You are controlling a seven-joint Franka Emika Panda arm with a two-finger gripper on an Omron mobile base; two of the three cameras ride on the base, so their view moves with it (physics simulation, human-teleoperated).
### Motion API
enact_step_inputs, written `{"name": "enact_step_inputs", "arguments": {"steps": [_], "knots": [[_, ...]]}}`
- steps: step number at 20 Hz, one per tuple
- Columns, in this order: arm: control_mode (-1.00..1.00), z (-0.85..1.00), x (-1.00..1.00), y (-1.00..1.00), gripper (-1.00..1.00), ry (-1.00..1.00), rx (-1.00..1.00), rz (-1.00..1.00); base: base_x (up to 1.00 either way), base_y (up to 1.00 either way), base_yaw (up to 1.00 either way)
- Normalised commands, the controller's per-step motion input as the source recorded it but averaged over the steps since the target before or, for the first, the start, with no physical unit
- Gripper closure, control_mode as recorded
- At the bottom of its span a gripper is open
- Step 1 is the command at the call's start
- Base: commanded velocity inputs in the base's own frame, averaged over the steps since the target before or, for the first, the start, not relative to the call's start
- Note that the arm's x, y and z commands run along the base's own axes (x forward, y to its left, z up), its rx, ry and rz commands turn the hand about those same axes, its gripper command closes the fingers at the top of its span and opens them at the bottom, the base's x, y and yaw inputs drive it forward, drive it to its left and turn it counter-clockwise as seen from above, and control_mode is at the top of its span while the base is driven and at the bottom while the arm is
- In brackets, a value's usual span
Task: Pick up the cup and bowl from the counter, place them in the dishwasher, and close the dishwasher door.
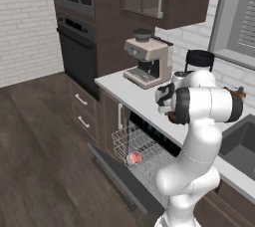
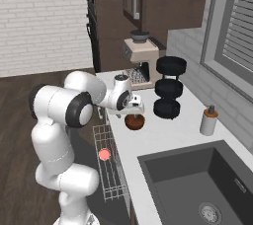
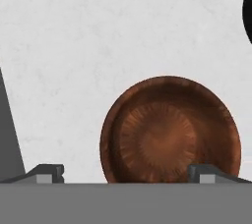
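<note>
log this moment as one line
hand open above bowl | bowl on counter | cup in dishwasher rack | door open

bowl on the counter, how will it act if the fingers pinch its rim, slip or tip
The bowl looks rigid and shallow, so it probably won't flex. Its rounded, smooth-looking wall may slip between the fingers unless they straddle the rim squarely. It sits upright on the flat counter, and being small it is likely light, so an off-centre pinch could tilt it.

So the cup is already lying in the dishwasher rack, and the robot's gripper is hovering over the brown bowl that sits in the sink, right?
Not quite: the bowl sits on the counter, not in the sink; the right base view shows it. The cup does lie in the dishwasher rack, and the gripper hovers over the bowl.
</note>
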Motion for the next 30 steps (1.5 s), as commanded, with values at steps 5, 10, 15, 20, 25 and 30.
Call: {"name": "enact_step_inputs", "arguments": {"steps": [5,10,15,20,25,30], "knots": [[-1.00,-0.17,0.00,0.00,-1.00,0.01,0.00,0.04,0.00,0.00,0.00],[-1.00,-0.39,0.11,0.00,-1.00,0.06,0.00,0.07,0.00,0.00,0.00],[-1.00,-0.25,0.10,0.00,-1.00,0.00,0.00,0.08,0.00,0.00,0.00],[-1.00,-0.25,0.05,0.00,1.00,0.00,0.00,0.08,0.00,0.00,0.00],[-1.00,-0.08,0.00,0.02,1.00,0.00,0.00,0.04,0.00,0.00,0.00],[-1.00,0.25,-0.40,0.21,1.00,-0.12,0.00,0.00,0.00,0.00,0.00]]}}
